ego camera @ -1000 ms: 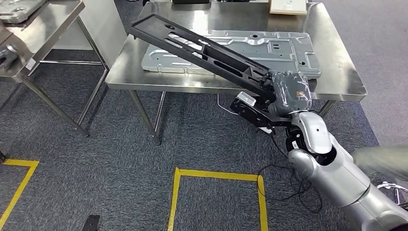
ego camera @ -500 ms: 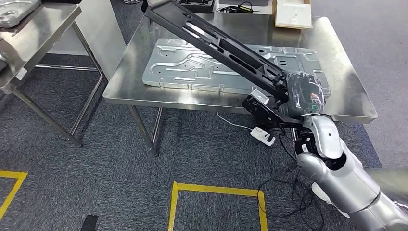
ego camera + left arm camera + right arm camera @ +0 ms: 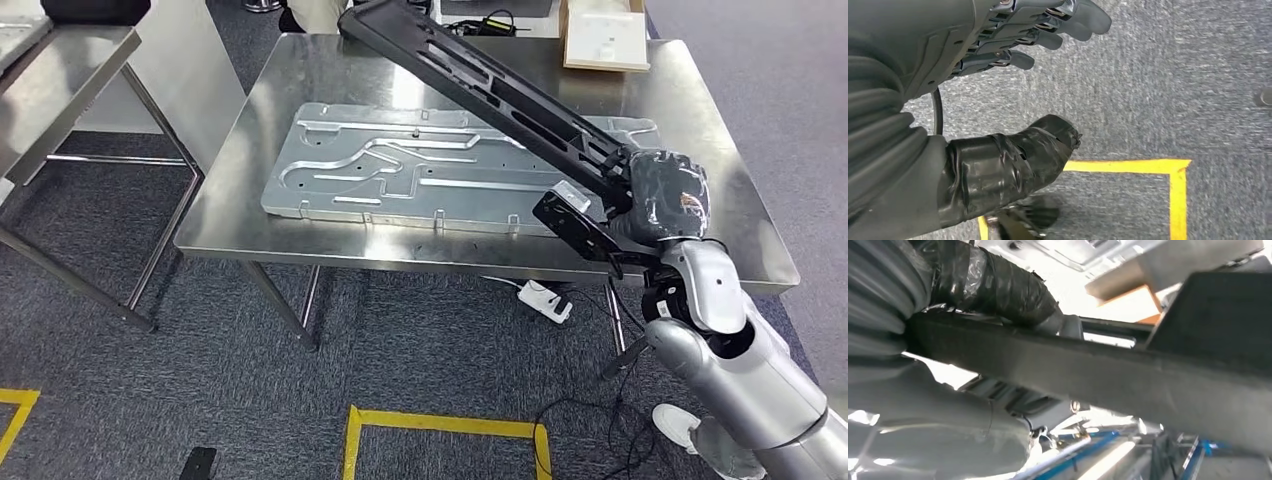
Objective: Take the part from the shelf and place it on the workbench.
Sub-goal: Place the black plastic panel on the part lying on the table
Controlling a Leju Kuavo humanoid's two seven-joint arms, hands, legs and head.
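Observation:
A long black slotted part slants over the steel workbench, its far end raised toward the bench's back edge. My right hand, wrapped in black tape, grips the part's near end above the bench's front right area. The right wrist view has the dark part crossing the picture with my taped thumb wrapped over it. My left hand hangs over the carpet, fingers spread from the taped thumb, holding nothing.
A large embossed metal panel lies flat on the bench under the part. A flat cardboard box sits at the back right corner. Another steel table stands to the left. A power strip and cables lie under the bench; yellow tape marks the carpet.
The camera has come closer to the workbench, so the whole scene has shifted. My right hand has carried the black part further over the bench, above the metal panel.

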